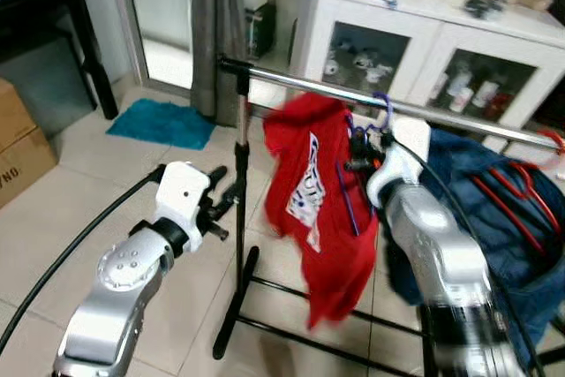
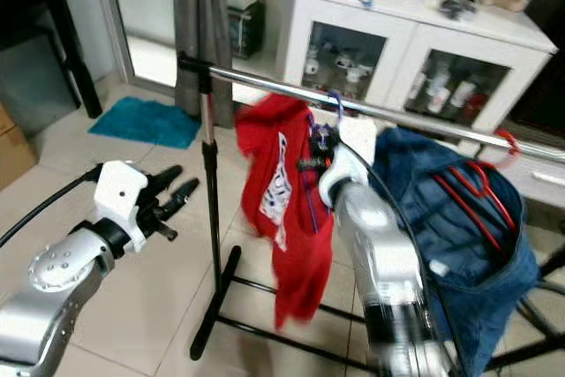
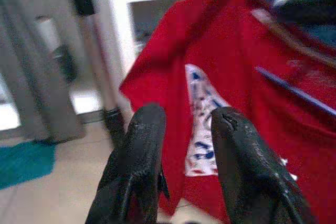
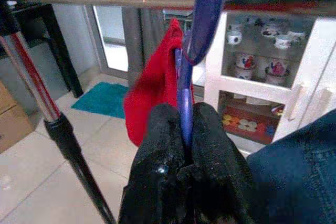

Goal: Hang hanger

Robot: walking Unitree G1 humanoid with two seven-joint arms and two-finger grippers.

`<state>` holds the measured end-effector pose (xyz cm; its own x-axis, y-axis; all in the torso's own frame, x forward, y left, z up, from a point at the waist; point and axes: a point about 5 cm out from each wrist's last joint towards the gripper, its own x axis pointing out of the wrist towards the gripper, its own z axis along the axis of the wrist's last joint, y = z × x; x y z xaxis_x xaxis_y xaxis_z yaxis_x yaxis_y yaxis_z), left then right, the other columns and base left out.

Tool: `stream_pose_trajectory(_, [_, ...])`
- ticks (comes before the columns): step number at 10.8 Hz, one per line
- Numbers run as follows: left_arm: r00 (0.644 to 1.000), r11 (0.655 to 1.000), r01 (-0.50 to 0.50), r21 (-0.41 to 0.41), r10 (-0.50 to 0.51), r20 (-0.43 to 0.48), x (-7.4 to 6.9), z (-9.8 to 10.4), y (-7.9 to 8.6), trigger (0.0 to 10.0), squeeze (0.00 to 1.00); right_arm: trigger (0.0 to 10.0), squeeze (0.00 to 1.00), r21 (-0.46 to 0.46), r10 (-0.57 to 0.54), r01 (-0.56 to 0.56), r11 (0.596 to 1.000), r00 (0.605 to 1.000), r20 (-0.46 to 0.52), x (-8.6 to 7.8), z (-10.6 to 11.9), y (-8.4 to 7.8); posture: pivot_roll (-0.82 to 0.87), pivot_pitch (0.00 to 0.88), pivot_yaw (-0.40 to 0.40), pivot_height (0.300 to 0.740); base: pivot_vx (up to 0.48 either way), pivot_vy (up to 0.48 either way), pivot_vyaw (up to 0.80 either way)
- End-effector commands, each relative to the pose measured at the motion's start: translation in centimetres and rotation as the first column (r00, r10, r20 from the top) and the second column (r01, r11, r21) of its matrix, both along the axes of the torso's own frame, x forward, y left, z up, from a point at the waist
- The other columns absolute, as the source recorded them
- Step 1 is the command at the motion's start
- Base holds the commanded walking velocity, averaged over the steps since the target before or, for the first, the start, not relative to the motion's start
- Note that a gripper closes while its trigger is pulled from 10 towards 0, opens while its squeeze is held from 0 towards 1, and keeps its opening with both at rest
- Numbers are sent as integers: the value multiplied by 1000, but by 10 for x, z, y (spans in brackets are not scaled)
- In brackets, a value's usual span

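A purple hanger (image 4: 185,93) carries a red shirt (image 1: 309,192) with a white print. Its hook (image 1: 382,108) curves up across the silver rail (image 1: 291,84) of the clothes rack. My right gripper (image 4: 185,124) is shut on the hanger's neck just below the rail, and it is also at the shirt's collar (image 1: 357,154). My left gripper (image 1: 225,193) is open and holds nothing. It hovers at mid height beside the rack's upright pole (image 1: 240,174), pointing toward the red shirt (image 3: 236,77).
A blue denim garment (image 1: 494,200) with red hangers (image 1: 516,192) hangs further right on the rail. A white glass-door cabinet (image 1: 424,37) stands behind. The rack's black foot (image 1: 234,306) crosses the tiled floor. A teal mat (image 1: 163,123) and cardboard box (image 1: 18,143) lie left.
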<state>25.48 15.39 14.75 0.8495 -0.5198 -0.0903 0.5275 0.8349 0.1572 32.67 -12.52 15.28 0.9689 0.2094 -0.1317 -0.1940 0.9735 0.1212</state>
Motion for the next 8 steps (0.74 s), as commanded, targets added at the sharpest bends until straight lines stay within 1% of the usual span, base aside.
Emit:
stream_pose_trajectory(1, [998,998,68,-6,-68,-5,0,4,-6,10000,0,10000,0,-30,-49,50,998,999,13,9,6,-9,-5,0,-78,740,0,0,0])
stream_pose_trajectory(2, [990,989,143,-32,-143,-16,-2,7,-10,10000,0,10000,0,-48,-80,79,996,997,-11,24,7,-14,-4,0,-76,740,0,0,0])
stream_pose_trajectory(4, [966,965,257,-42,-259,-24,-8,11,-16,10000,0,10000,0,-45,-111,109,993,993,-39,39,10,-20,0,0,-80,740,0,0,0])
stream_pose_trajectory(5, [939,939,340,-54,-342,-33,-14,14,-21,10000,0,10000,0,-54,-118,114,992,990,-71,45,7,-21,1,0,-81,740,0,0,0])
stream_pose_trajectory(6, [925,925,377,-50,-378,-23,-14,16,-23,10000,0,10000,0,-59,-123,118,991,987,-101,51,4,-21,0,0,-81,740,0,0,0])
stream_pose_trajectory(8, [928,927,372,-42,-372,2,-10,22,-24,10000,0,10000,0,-77,-103,92,993,982,-159,53,-3,-20,-4,0,-78,740,0,0,0])
